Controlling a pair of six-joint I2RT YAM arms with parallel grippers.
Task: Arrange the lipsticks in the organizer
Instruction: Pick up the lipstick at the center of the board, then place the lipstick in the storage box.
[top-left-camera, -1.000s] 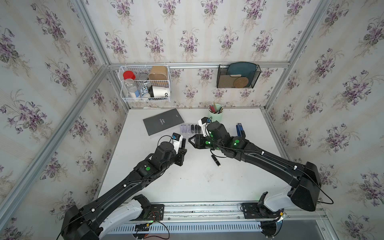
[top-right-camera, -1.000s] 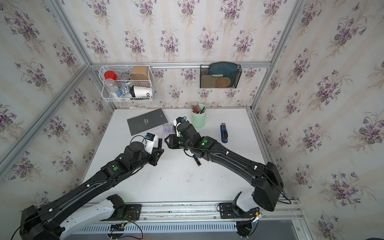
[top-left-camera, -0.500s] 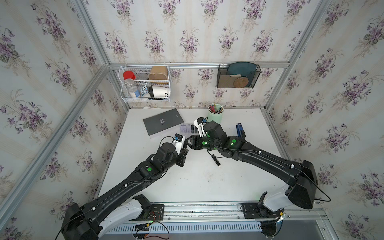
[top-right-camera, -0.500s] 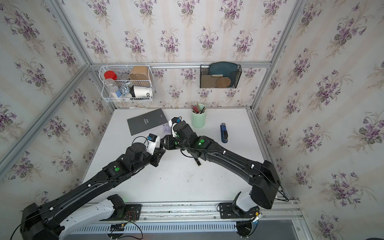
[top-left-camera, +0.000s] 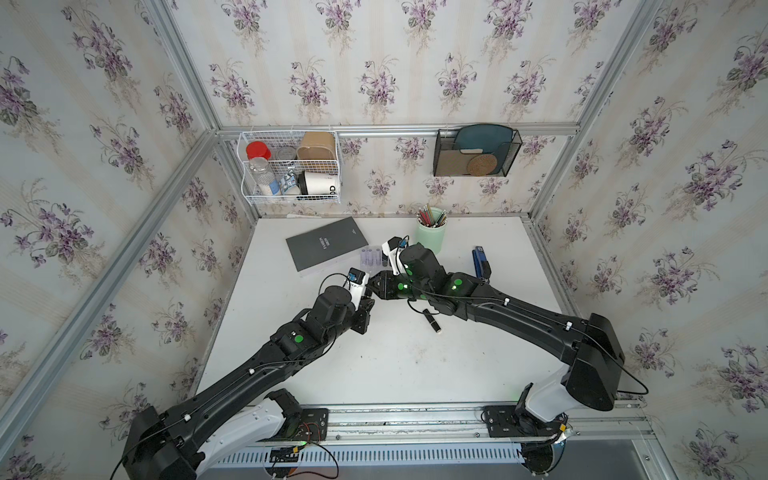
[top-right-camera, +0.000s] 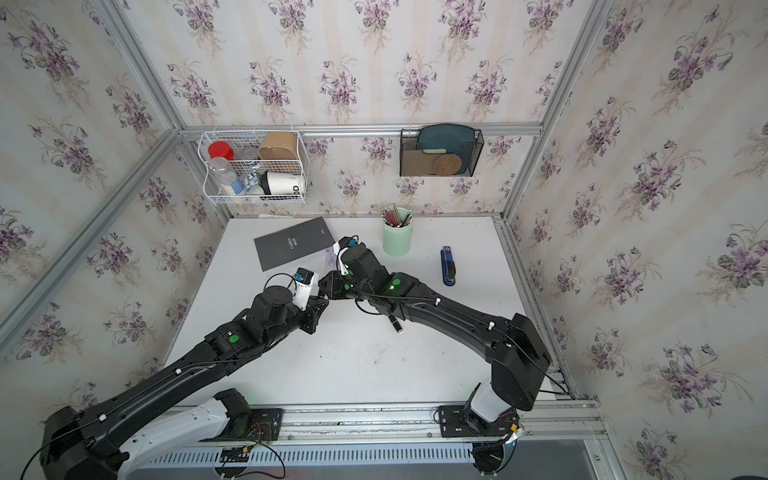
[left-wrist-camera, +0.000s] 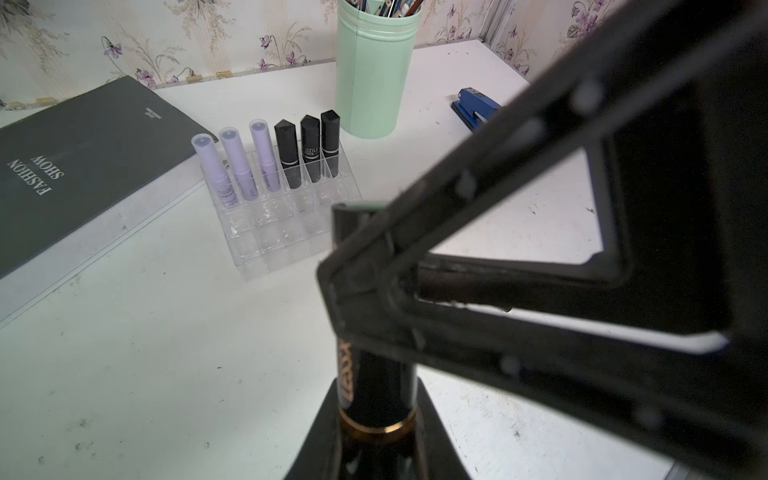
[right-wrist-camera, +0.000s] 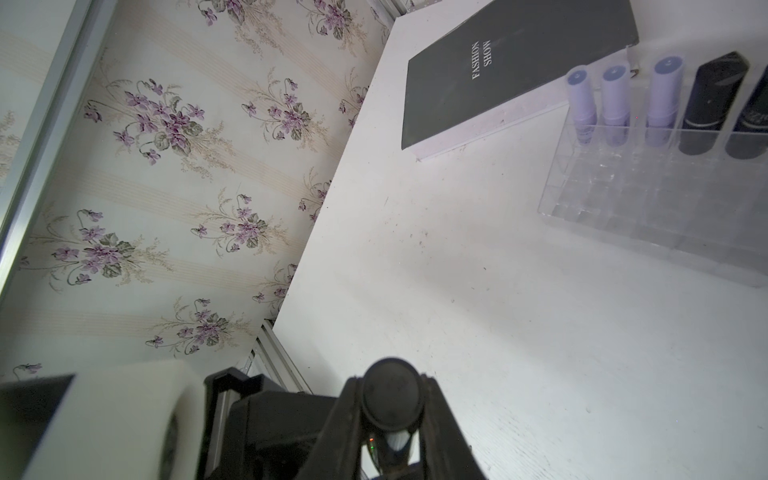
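A black lipstick with a gold band (left-wrist-camera: 376, 386) stands up out of my left gripper (left-wrist-camera: 376, 401), which is shut on its lower part. My right gripper (right-wrist-camera: 390, 405) is closing on the same tube's upper end (right-wrist-camera: 390, 399). In both top views the two grippers meet tip to tip, left (top-left-camera: 368, 301) and right (top-left-camera: 377, 283). The clear organizer (left-wrist-camera: 286, 232) holds three lilac lipsticks (left-wrist-camera: 237, 166) and three black ones (left-wrist-camera: 309, 145) in its back row. Another black lipstick (top-left-camera: 432, 321) lies on the table under the right arm.
A grey "FASHION SHOW" book (top-left-camera: 326, 245) lies left of the organizer. A mint cup of pencils (top-left-camera: 431, 230) and a blue stapler (top-left-camera: 480, 262) stand to its right. A white wire basket (top-left-camera: 291, 166) and a black holder (top-left-camera: 476, 151) hang on the back wall.
My right gripper has moved left to the left gripper and is closing on the upper end of the lipstick held there. The left gripper has kept its grip and barely moved.
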